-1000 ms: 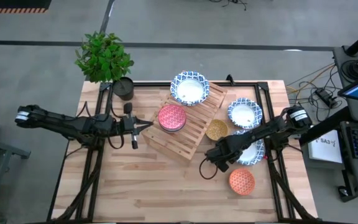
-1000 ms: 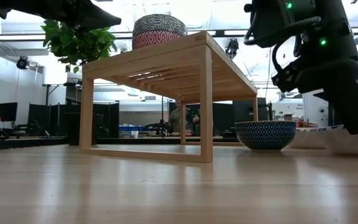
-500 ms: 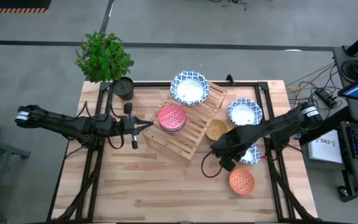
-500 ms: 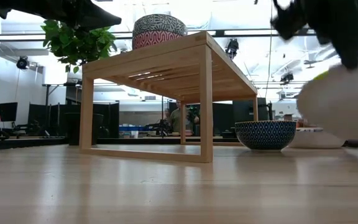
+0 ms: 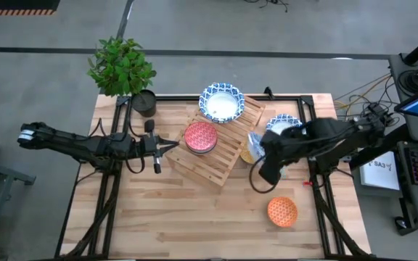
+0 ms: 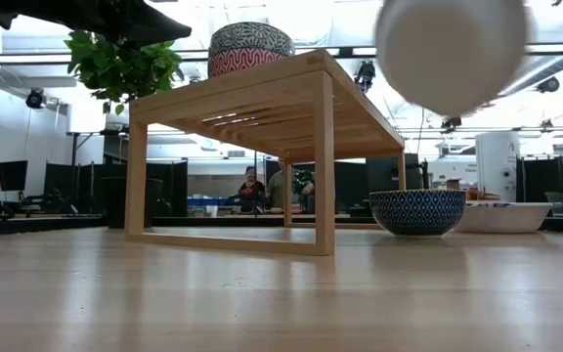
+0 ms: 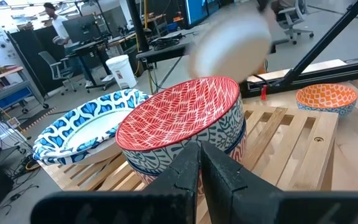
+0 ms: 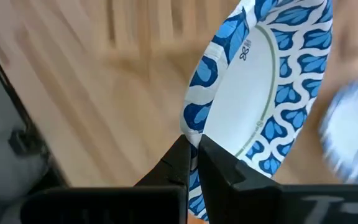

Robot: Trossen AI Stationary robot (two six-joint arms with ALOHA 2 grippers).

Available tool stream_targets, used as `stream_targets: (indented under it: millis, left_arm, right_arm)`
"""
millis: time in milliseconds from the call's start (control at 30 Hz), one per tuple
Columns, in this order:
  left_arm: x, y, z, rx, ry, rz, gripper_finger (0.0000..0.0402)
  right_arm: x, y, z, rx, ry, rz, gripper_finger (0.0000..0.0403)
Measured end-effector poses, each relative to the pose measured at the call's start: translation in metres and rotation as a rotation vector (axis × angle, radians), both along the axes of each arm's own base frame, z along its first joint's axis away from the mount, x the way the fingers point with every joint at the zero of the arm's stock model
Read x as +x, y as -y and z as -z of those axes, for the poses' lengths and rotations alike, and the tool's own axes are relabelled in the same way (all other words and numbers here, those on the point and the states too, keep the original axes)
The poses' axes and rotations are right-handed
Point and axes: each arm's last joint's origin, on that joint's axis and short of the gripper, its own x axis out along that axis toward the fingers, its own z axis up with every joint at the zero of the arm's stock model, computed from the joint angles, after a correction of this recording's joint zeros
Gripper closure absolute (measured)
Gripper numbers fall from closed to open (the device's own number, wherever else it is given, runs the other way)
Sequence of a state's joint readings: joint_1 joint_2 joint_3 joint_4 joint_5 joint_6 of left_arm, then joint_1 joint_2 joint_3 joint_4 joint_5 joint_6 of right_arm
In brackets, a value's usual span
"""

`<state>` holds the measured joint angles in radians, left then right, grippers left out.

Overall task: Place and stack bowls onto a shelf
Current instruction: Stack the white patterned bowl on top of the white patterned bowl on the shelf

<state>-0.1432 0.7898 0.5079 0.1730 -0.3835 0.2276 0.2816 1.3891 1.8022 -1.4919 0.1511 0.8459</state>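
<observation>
My right gripper [image 5: 260, 149] is shut on a large white bowl with a blue patterned rim [image 8: 260, 81]. It holds the bowl high by the right end of the wooden slatted rack [image 5: 216, 148]. The low view shows the bowl's white underside [image 6: 451, 49] at about the height of the rack's top. A pink-red bowl [image 5: 200, 136] is stacked on another bowl on the rack, beside a white and blue bowl [image 5: 221, 103]. My left gripper [image 5: 167, 147] is shut and empty, level at the rack's left side, pointing at the pink-red bowl [image 7: 179, 118]. My right gripper pinches the bowl's blue patterned rim [image 8: 192, 138] between its two fingers, one inside the bowl and one outside. The bowl is lifted clear of the table and tipped steeply, its hollow facing the wrist camera.
On the table right of the rack are another white and blue bowl [image 5: 285, 125], a mustard bowl [image 5: 250, 154] partly under my right arm, and an orange bowl [image 5: 282, 211] nearer the front. A potted plant [image 5: 125, 69] stands at the far left corner. People show in the room behind.
My right gripper has lifted the white and blue bowl off the table's right part. It has carried the bowl up and toward the rack's right end, and the bowl has tipped from level onto its edge. My left arm has kept still.
</observation>
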Motion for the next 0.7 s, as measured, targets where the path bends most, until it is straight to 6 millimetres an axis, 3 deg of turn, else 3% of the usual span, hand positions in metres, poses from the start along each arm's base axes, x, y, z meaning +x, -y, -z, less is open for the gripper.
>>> stream_targets:
  millis: [167,300,467,700]
  left_arm:
    - [0.000,0.000,0.000,0.005,0.002,0.001,0.0402]
    - [0.001,0.000,0.000,0.011,0.003,0.002,0.0402]
    - [0.001,0.000,0.000,0.011,0.002,0.002,0.0402]
    - [0.001,0.000,0.000,0.016,0.001,0.002,0.0402]
  right_arm:
    - [0.000,0.009,-0.028,-0.357,0.133,-0.077,0.0391]
    - [0.012,0.015,-0.035,-0.644,0.096,-0.226,0.0391]
    - [0.039,0.033,-0.022,-0.829,-0.068,-0.419,0.0391]
    - [0.080,0.078,0.009,-0.883,-0.289,-0.500,0.0391]
